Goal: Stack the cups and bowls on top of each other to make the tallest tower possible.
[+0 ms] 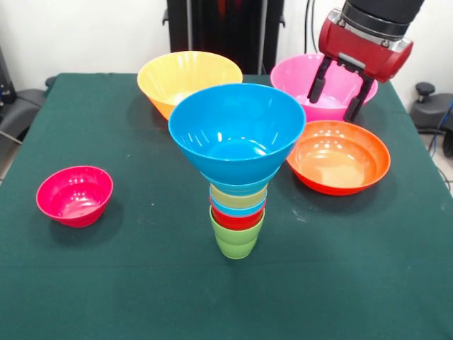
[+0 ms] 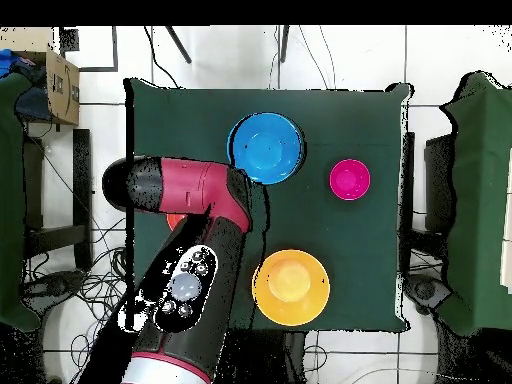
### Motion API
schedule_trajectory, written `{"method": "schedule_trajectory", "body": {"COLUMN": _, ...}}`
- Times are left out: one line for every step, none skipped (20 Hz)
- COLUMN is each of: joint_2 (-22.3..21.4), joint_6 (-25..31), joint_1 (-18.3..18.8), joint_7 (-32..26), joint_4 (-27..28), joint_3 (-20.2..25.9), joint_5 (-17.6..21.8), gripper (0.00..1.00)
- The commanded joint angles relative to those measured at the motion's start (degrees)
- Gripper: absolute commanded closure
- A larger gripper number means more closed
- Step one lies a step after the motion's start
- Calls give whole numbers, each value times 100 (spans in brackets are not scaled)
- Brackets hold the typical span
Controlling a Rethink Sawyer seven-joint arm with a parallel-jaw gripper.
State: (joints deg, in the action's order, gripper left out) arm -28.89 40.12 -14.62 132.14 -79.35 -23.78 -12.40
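No legible text – anywhere.

Table cloth (image 1: pixel 127 283) dark green. Tower (image 1: pixel 238 170) centre frame: lime green cup at base, then red, light blue, pale yellow bands, blue bowl on top. Yellow-orange bowl (image 1: pixel 188 79) upper centre, pink bowl (image 1: pixel 301 78) upper right, red-orange bowl (image 1: pixel 338 156) right, magenta bowl (image 1: pixel 74 195) left. Gripper (image 1: pixel 341 91) red body, black fingers.

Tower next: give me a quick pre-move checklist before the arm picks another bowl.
1. Multicoloured funnel-shaped tower of plastic cups and bowls upright on its lime green base: ok.
2. End effector open and empty: ok.
3. End effector above the large glossy pink plastic bowl, whether touching: cannot tell.
4. Wide red-orange plastic bowl apart from the tower: ok.
5. Small magenta plastic bowl and large yellow-orange plastic bowl unstacked, upright: ok.
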Motion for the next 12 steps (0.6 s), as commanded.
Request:
{"method": "schedule_trajectory", "body": {"joint_2": 81, "joint_6": 50, "joint_1": 155, "joint_7": 1151, "joint_4": -378, "joint_3": 427, "joint_5": -304, "gripper": 0}}
{"method": "schedule_trajectory", "body": {"joint_2": 62, "joint_6": 51, "joint_1": 139, "joint_7": 1173, "joint_4": -389, "joint_3": 413, "joint_5": -343, "gripper": 0}}
{"method": "schedule_trajectory", "body": {"joint_2": 73, "joint_6": 53, "joint_1": 127, "joint_7": 1185, "joint_4": -369, "joint_3": 392, "joint_5": -364, "gripper": 0}}
{"method": "schedule_trajectory", "body": {"joint_2": 45, "joint_6": 38, "joint_1": 103, "joint_7": 1199, "joint_4": -356, "joint_3": 351, "joint_5": -377, "gripper": 0}}
{"method": "schedule_trajectory", "body": {"joint_2": 52, "joint_6": -8, "joint_1": 104, "joint_7": 1199, "joint_4": -359, "joint_3": 356, "joint_5": -407, "gripper": 0}}
{"method": "schedule_trajectory", "body": {"joint_2": 22, "joint_6": -108, "joint_1": 91, "joint_7": 1213, "joint_4": -427, "joint_3": 360, "joint_5": -440, "gripper": 0}}
{"method": "schedule_trajectory", "body": {"joint_2": 33, "joint_6": -161, "joint_1": 97, "joint_7": 1212, "joint_4": -439, "joint_3": 365, "joint_5": -464, "gripper": 0}}
{"method": "schedule_trajectory", "body": {"joint_2": 70, "joint_6": -196, "joint_1": 81, "joint_7": 1264, "joint_4": -415, "joint_3": 346, "joint_5": -501, "gripper": 0}}
{"method": "schedule_trajectory", "body": {"joint_2": 119, "joint_6": -224, "joint_1": 72, "joint_7": 1286, "joint_4": -394, "joint_3": 334, "joint_5": -525, "gripper": 0}}
{"method": "schedule_trajectory", "body": {"joint_2": 124, "joint_6": -315, "joint_1": 106, "joint_7": 1225, "joint_4": -428, "joint_3": 371, "joint_5": -541, "gripper": 0}}
{"method": "schedule_trajectory", "body": {"joint_2": 129, "joint_6": -406, "joint_1": 140, "joint_7": 1163, "joint_4": -462, "joint_3": 409, "joint_5": -556, "gripper": 0}}
{"method": "schedule_trajectory", "body": {"joint_2": 110, "joint_6": -475, "joint_1": 139, "joint_7": 1150, "joint_4": -518, "joint_3": 401, "joint_5": -561, "gripper": 0}}
